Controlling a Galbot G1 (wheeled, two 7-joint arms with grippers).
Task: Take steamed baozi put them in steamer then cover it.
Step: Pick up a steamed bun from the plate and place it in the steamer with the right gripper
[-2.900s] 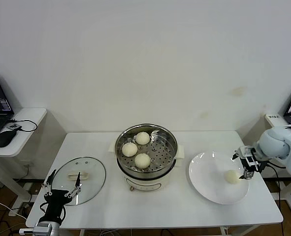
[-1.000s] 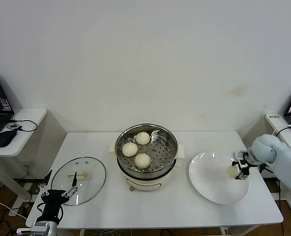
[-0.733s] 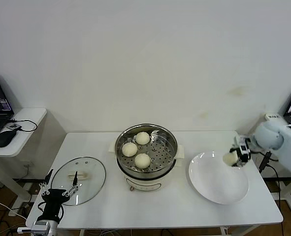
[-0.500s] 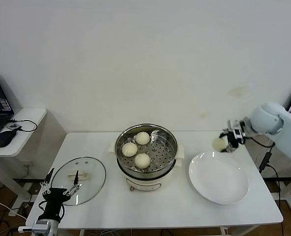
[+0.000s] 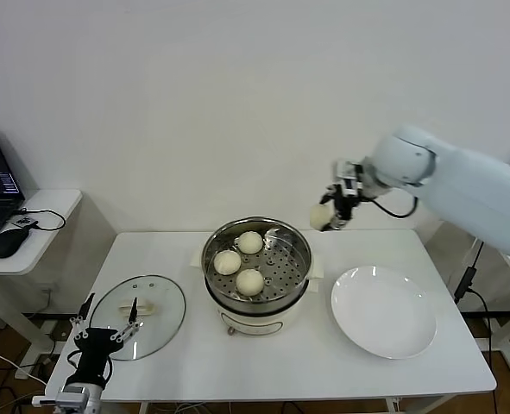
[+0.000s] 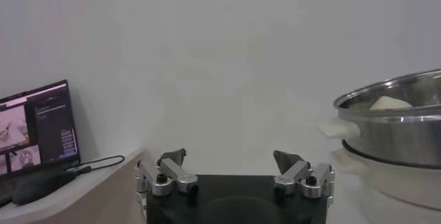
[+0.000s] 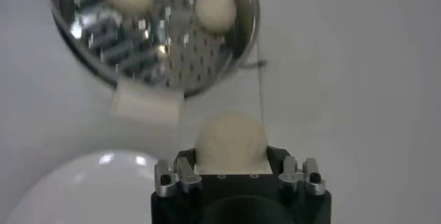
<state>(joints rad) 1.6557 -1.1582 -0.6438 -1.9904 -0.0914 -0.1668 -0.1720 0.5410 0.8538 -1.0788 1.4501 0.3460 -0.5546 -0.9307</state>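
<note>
Nearest us, at seven o'clock off the worktop (image 5: 237, 362), the left claw (image 5: 108, 332) hung spread and idle by the glass lid (image 5: 155, 297). At centre sat the steamer (image 5: 256, 259), three buns (image 5: 237, 262) on its perforated tray. At four o'clock lay the bare white plate (image 5: 382, 310). Farthest, at one o'clock above the steamer's rim, the right claw (image 5: 341, 203) pinched the fourth baozi (image 5: 321, 216) by its sides. We judged it light, soft and easily dented. We could read no brand or writing.
</note>
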